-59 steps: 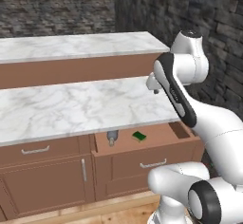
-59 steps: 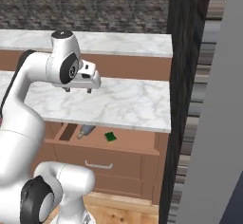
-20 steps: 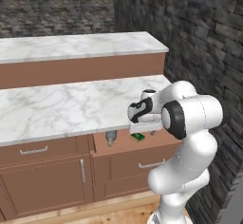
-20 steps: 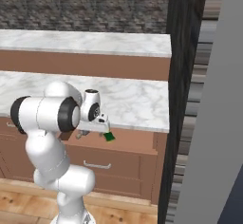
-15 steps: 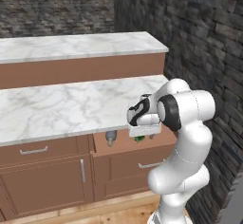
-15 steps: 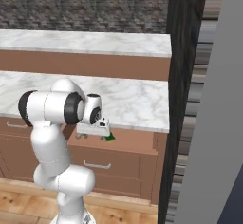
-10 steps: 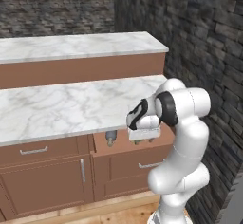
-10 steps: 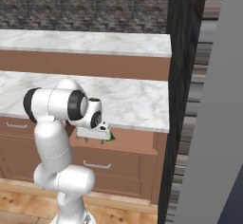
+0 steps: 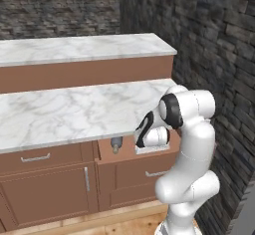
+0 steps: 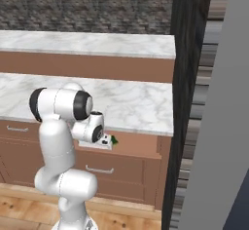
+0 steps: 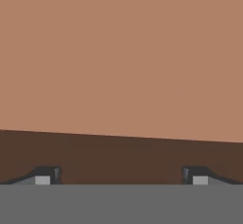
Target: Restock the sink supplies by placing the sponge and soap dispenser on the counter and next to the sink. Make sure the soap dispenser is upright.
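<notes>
Currently, neither item is restocked. Small green sponge (image 10: 114, 139) and dark grey soap dispenser (image 9: 116, 144) lie inside the open wooden drawer (image 9: 130, 154); the two-finger gripper (image 11: 119, 176) there is fully open, empty.

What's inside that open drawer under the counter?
In the drawer lies the dark soap dispenser, on its side. A corner of the green sponge peeks out beside the robot's open hand. The arm covers part of the drawer.
</notes>
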Robot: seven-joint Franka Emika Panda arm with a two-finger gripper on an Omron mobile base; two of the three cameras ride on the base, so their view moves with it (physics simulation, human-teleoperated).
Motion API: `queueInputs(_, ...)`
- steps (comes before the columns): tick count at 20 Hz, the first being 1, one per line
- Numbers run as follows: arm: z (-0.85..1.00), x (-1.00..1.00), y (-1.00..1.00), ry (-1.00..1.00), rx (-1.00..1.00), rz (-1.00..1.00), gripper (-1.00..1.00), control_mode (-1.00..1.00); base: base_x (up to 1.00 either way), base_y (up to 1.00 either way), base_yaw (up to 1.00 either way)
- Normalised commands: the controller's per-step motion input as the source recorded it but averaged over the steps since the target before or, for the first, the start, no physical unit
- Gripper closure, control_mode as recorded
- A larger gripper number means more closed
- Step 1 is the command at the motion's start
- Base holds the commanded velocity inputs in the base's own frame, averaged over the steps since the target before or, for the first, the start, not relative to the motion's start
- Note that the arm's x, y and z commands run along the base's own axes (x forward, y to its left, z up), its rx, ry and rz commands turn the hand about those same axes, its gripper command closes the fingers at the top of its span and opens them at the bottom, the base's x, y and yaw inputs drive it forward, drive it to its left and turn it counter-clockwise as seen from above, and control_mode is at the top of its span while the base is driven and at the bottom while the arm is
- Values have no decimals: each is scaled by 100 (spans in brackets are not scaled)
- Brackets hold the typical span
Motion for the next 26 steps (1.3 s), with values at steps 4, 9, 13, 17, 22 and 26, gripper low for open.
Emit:
queueInputs(4, 0, -85, 0, 0, 0, 0, -100, -100, 0, 0, 0)
queueInputs(9, 0, -95, 0, 0, 0, 0, -100, -100, 0, 0, 0)
queueInputs(13, 0, -100, 0, 0, 0, 0, -100, -100, 0, 0, 0)
queueInputs(17, 0, -97, 0, 0, 0, 0, -100, -100, 0, 0, 0)
queueInputs(22, 31, 44, 29, -3, 0, -8, -100, -100, 0, 0, 0)
queueInputs(26, 8, 67, 51, -24, -2, -10, -100, -100, 0, 0, 0)
